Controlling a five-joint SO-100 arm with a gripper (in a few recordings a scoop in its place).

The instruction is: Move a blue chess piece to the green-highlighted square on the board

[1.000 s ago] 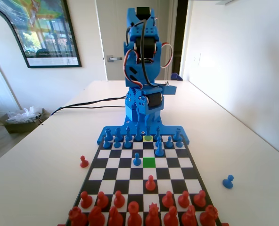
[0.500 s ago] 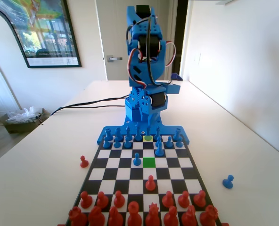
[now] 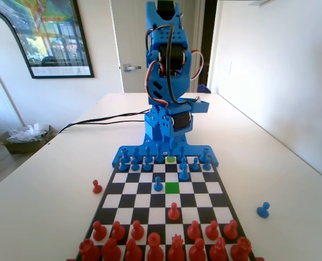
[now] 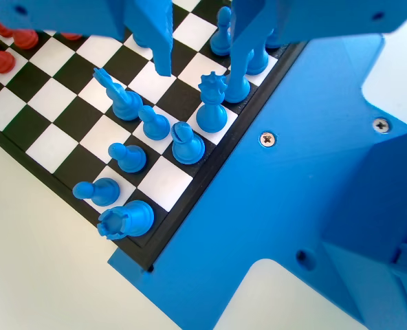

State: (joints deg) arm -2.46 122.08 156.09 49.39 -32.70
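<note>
A white tabletop point(image 3: 52, 179) is carrying the board point(image 3: 129, 198), a black-and-white checkered chessboard with a black edge, while the blue arm point(image 3: 168, 65) is standing folded upright at the far end in the fixed view. Red pieces point(image 3: 150, 244) are crowding the near rows there, with one red pawn point(image 3: 173, 211) standing forward of them near the middle. Blue pieces point(image 3: 150, 157) are lining the far rows just in front of the arm's base. The green-highlighted square point(image 3: 172, 187) is lying in the middle of the board, a few rows out from the arm, with nothing standing on it. A blue pawn point(image 3: 158, 184) is standing on the square just left of it, and a paler yellow-green square point(image 3: 171, 160) is showing in the far row. A stray red pawn point(image 3: 97, 187) is sitting on the tabletop left of the board and a stray blue pawn point(image 3: 263, 209) right of it.

In the wrist view, the tool point(image 4: 203, 62) is hanging over the blue back rows with its jaws parted and nothing between them. The blue chess piece point(image 4: 239, 75), slim and tall, is standing on the edge row beside the right jaw; whether the two are touching cannot be told. A crowned piece point(image 4: 211, 106) is standing next to it, with a rook point(image 4: 126, 220) at the corner.
</note>
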